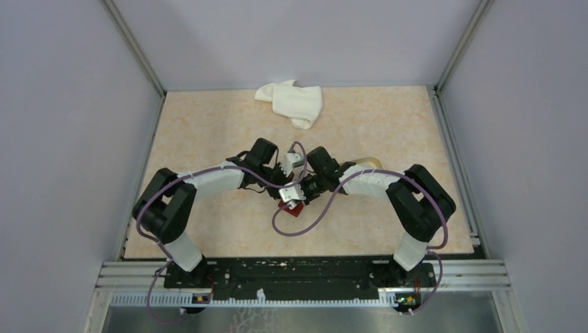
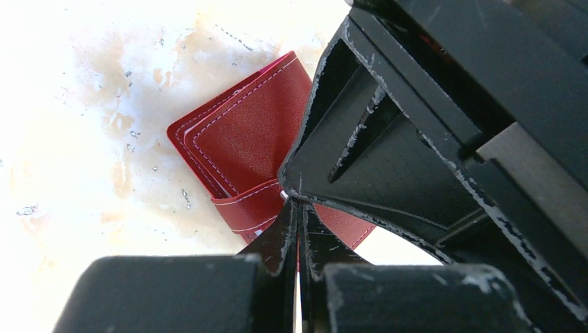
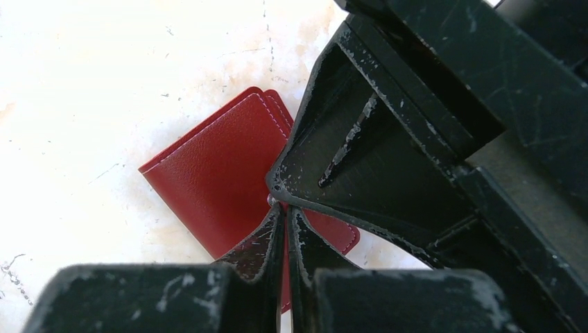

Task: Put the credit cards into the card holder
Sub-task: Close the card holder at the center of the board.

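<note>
No legible text or labels

– How many card holders are on the counter [image 1: 208,139]?
– One red card holder [image 1: 291,210].
– Cloths?
– One white cloth [image 1: 295,103], at the far edge.
– Trays?
– One beige tray [image 1: 369,162], mostly hidden behind an arm.
– And arms?
– Two: the left arm [image 1: 208,182] and the right arm [image 1: 374,182]. Each carries one tool, so there is a left tool [image 2: 298,208] and a right tool [image 3: 284,208]. With two fingers [image 2: 388,139] each, that makes four fingers.
</note>
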### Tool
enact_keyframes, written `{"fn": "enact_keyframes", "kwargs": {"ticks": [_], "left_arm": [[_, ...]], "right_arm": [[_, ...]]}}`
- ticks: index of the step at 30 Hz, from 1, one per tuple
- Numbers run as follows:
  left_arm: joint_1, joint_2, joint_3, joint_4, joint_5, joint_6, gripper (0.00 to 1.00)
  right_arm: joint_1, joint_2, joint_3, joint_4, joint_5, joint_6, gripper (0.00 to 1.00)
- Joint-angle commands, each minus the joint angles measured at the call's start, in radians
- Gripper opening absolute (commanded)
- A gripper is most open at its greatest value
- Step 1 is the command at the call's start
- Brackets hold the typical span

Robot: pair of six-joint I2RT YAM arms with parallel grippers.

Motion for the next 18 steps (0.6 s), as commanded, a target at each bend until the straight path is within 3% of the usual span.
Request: {"fn": "enact_keyframes", "kwargs": {"ticks": [1,7,18], "left_arm": [[-0.016,0.045,-0.007,-0.05,0.009,0.005,0.0],[-0.015,0.044,-0.008,-0.046,0.0,-0.006,0.01],[-0.015,0.018,-0.021,-0.021,-0.011,-0.035,0.32]], "right_arm": [[0.016,0.013,0.039,-0.019,-0.04,-0.03,0.0],[0.016,0.005,0.016,-0.066,-0.007,-0.153,0.0],[0.017,-0.022,-0.062,-0.083,0.059,-0.343,0.0]]}}
